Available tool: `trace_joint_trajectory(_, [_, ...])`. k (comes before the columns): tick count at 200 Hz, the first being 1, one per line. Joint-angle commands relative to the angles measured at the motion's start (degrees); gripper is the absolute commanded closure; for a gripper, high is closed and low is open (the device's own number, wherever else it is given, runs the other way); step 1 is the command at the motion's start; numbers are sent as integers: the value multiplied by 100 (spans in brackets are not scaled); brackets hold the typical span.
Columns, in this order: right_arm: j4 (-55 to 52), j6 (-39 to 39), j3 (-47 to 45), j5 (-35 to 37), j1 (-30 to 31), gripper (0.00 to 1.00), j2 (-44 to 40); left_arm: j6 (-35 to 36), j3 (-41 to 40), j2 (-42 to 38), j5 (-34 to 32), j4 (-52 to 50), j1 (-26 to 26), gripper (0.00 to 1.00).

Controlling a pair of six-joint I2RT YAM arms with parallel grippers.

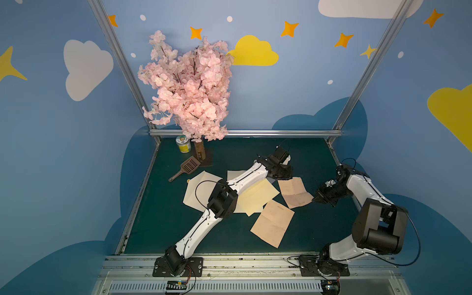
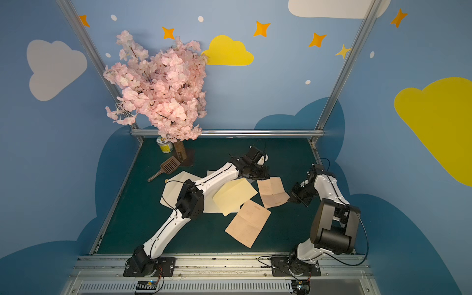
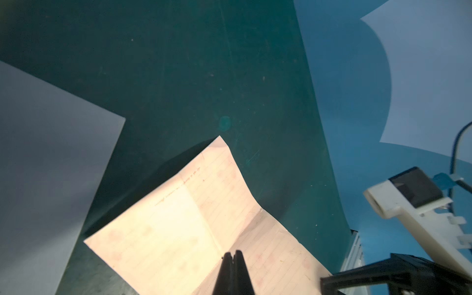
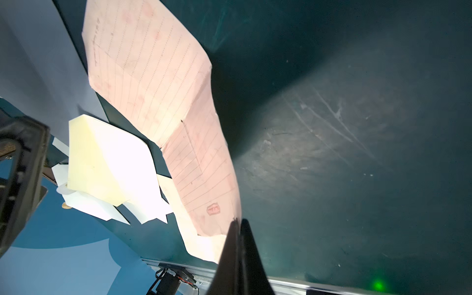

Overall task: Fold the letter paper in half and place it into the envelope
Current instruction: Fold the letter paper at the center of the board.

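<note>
The letter paper [image 1: 295, 191] lies on the green table [image 1: 229, 153] at about 3 o'clock from the middle, pink with dotted lines and old creases. It is open, not yet folded in half. The right gripper [image 1: 314, 200] is at its 4 o'clock corner; in the right wrist view the jaws are pressed together on that corner and the sheet bows upward away from them. The left gripper [image 3: 232, 256] reaches over the 11 o'clock corner. Its jaws are also together, with the tips above the sheet, not touching it.

At 7 o'clock from this paper lies a second pink sheet [image 1: 273, 224], flat and just beside it. A yellow sheet [image 1: 258, 198] is in the middle of the table, partly under the left arm, and it overlaps the cream envelope [image 1: 190, 191] at 9 o'clock. In the 11 o'clock corner stand a pink blossom tree [image 1: 189, 86] and a small can [image 1: 183, 144], with a brown scoop [image 1: 187, 166] lying near them.
</note>
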Motion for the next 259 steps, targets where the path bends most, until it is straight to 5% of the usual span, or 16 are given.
trace_joint_trajectory(1, [-261, -169, -68, -136, -15, 100, -180, 285, 91, 371, -220, -636, -30, 98])
trace_joint_trajectory(113, [60, -91, -56, -1089, -25, 100, -130, 575, -41, 532, -296, -1365, 19, 98])
trace_joint_trajectory(181, [1230, 481, -281, -2206, -6, 59, -209, 561, -281, 419, -28, -1387, 107, 98])
trace_joint_trajectory(229, [2467, 1145, -558, -2562, 36, 44, 124, 544, -473, 287, 87, -1352, 212, 98])
trace_joint_trajectory(259, [3263, 1584, -708, -2740, 103, 43, 320, 523, -572, 225, 175, -1328, 275, 98])
